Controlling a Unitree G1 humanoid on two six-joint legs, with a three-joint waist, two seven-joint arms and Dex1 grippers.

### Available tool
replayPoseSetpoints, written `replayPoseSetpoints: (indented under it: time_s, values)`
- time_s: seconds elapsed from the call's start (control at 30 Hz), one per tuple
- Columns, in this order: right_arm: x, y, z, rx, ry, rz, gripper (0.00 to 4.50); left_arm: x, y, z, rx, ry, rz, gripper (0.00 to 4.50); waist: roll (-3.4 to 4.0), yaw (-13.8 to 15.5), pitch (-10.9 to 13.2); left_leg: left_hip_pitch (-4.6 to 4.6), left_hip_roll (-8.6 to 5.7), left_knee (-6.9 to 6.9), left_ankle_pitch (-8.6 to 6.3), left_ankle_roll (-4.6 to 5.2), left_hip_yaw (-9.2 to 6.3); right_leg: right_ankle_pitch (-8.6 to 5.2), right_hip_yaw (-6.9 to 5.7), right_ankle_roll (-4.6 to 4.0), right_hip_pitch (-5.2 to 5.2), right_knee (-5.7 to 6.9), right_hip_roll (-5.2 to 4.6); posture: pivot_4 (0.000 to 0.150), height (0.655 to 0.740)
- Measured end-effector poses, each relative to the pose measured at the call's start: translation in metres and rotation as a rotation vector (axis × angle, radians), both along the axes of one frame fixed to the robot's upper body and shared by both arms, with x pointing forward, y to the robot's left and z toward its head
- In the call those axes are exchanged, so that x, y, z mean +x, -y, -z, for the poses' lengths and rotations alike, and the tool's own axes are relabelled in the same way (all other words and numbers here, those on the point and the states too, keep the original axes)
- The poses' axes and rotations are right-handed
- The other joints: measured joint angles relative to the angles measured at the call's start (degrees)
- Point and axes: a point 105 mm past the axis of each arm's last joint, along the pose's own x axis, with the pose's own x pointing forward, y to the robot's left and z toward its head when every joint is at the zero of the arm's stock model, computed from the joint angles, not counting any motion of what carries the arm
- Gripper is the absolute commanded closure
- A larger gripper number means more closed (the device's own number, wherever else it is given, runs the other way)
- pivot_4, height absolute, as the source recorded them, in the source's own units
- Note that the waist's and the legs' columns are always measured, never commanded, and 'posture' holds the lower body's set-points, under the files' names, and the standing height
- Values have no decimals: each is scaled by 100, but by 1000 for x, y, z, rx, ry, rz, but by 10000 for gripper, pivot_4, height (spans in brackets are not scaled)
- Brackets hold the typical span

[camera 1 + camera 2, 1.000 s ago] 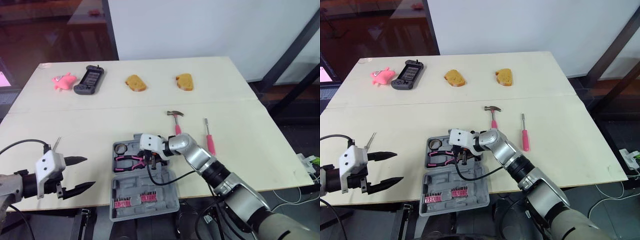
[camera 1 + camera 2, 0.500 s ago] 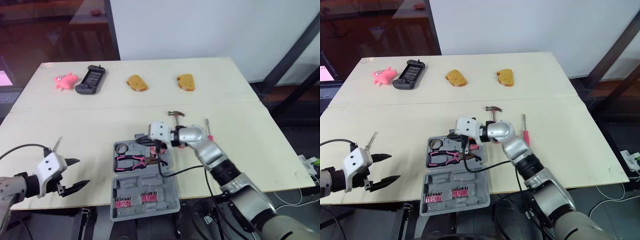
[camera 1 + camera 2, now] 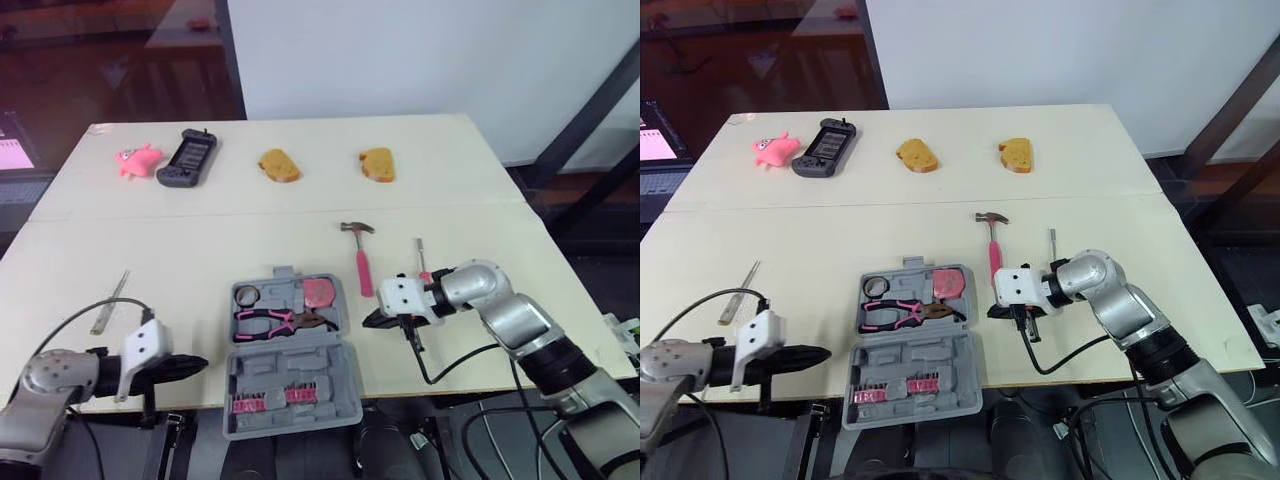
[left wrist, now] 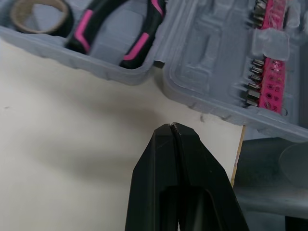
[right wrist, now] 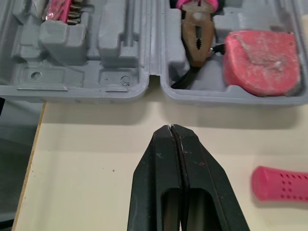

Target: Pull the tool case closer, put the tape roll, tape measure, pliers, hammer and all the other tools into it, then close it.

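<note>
I have both grippers clenched empty: left gripper (image 3: 198,361) moving beside the open tool case (image 3: 290,378), right gripper (image 3: 370,320) between case and hammer (image 3: 362,268), probably about to push the case; tape roll (image 3: 246,295), pliers (image 3: 270,321), tape measure (image 3: 318,292) already seated inside

Open grey tool case (image 3: 290,365), pink-handled hammer (image 3: 361,265) beside

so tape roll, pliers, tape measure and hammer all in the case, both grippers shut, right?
Not the hammer: in the left eye view it lies on the table beside the tool case. The tape roll, pliers and tape measure are in it, and the left gripper and right gripper are shut.
</note>
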Motion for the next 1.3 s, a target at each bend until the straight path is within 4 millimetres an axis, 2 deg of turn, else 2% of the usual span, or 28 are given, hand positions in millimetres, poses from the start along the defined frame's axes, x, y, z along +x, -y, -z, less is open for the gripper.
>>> replayPoseSetpoints:
  time_s: [0.2,0.3,0.53,0.77,1.0,1.3]
  values:
    - [-4,-7,19,-4,-20,9,45000,18,24,13,-21,29,-21,44648,-1,22,0,-1,-1,7,0,0,0,1,0,2,6,0,-1,1500,7238]
    - [-5,-6,29,-19,-30,27,45000,22,30,16,-25,26,-38,44648,0,21,0,-2,-1,6,0,0,0,1,0,2,6,0,0,1500,7238]
    - [0,-23,41,25,-41,49,45000,27,42,22,-47,-7,-46,44648,1,32,0,-1,-1,10,0,0,-1,1,0,3,10,1,0,1500,7238]
    - [4,-26,41,32,-57,73,45000,31,44,23,-57,-23,-66,44648,4,31,-2,6,-1,21,0,0,-3,1,0,2,25,1,0,1500,7238]
    - [7,-28,40,39,-78,117,45000,43,43,20,-64,-3,-112,44648,4,25,-2,7,-1,24,0,0,-5,2,-1,3,30,1,2,1500,7238]
    - [37,-47,35,99,-43,255,45000,71,28,12,15,109,-178,44648,4,9,-2,5,0,22,0,0,-10,7,-1,12,26,6,7,1500,7238]
